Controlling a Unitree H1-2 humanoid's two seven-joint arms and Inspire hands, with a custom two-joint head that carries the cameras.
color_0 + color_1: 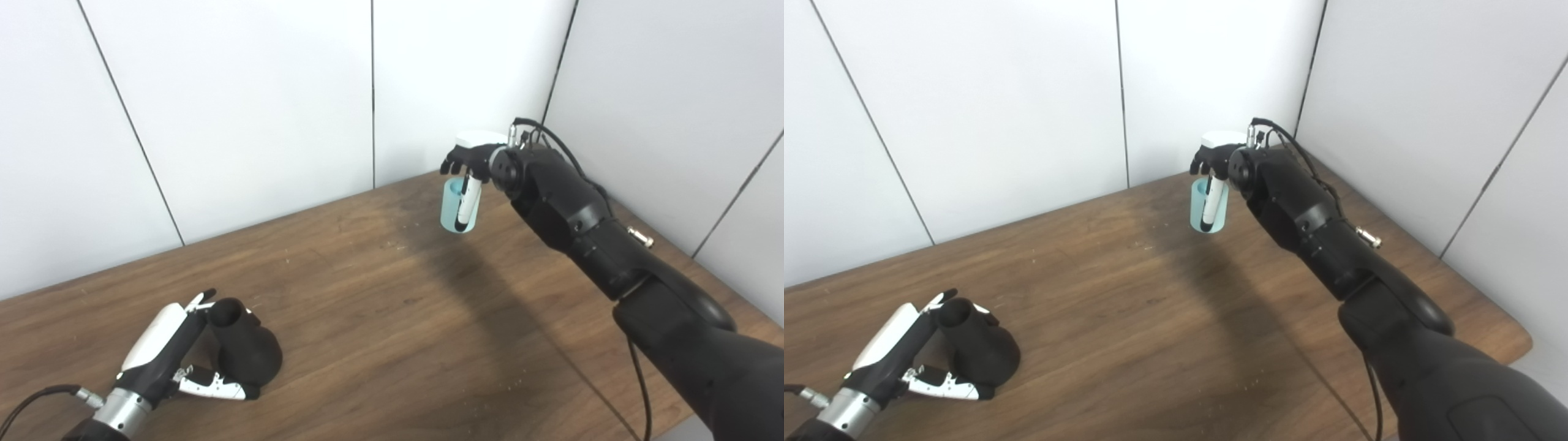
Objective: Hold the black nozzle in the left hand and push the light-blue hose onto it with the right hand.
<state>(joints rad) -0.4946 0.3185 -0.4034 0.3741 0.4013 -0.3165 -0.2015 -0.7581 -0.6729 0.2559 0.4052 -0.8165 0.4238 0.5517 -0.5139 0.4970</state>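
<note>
A brown wooden table (380,288) fills the lower part of both views, set into a corner of white wall panels (245,110), and the two task pieces lie well apart across it, near-left against far-right. The right arm (588,233) reaches long from the bottom-right edge toward the back corner, and the right hand (474,165) there is still part open beside the upper end of the light-blue hose (456,208), a short pale tube that stands below the hand with its long axis close to upright, open end up and its base resting on the tabletop. At the near-left, the left hand (177,355) is wrapped around the black nozzle (242,346): fingers curl behind the narrow neck and the thumb lies along the flared base, which seems to rest on the wood. The nozzle leans, so its open mouth points up and toward the left and back. From the hose, the nozzle lies down-left and nearer the robot. The coming move therefore looks to depend on bringing the hose across to the left and tipping its axis to match the nozzle's lean; meeting it off-line would likely jam the rim against the lip.
</note>
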